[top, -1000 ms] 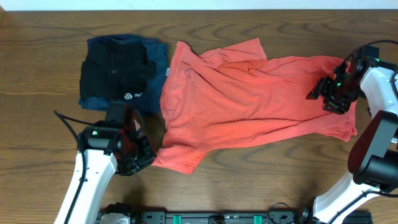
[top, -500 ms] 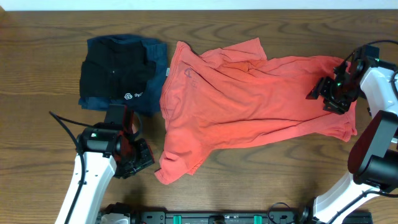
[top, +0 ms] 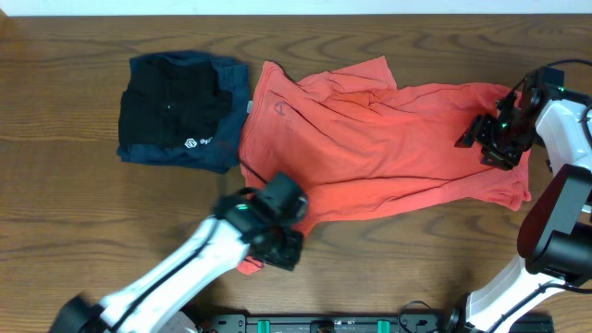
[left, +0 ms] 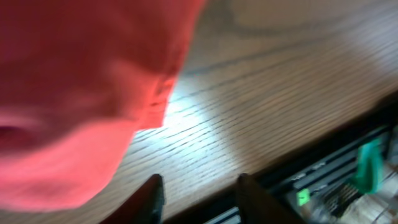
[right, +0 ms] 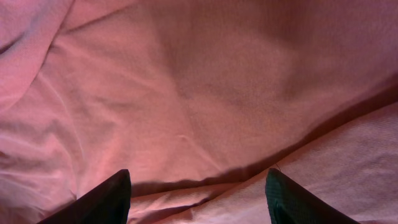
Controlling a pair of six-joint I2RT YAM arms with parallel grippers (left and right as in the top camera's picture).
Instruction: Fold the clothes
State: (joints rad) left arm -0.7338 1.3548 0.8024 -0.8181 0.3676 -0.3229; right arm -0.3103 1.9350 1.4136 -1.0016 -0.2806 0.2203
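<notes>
A red T-shirt lies spread and wrinkled across the middle of the wooden table. My left gripper is over its lower left corner. A small bunch of red cloth shows just below the gripper. In the left wrist view the jaws are apart with bare wood between them, and the blurred red shirt fills the upper left. My right gripper is over the shirt's right end. In the right wrist view its jaws are wide open just above the red cloth.
A folded pile of dark navy and black clothes lies at the back left, touching the shirt's left edge. The table's front edge with a black rail and green parts is close to the left gripper.
The left arm has swung right, from beside the shirt's lower left corner to over it. That corner bunched up and shifted. The right arm has not moved.
</notes>
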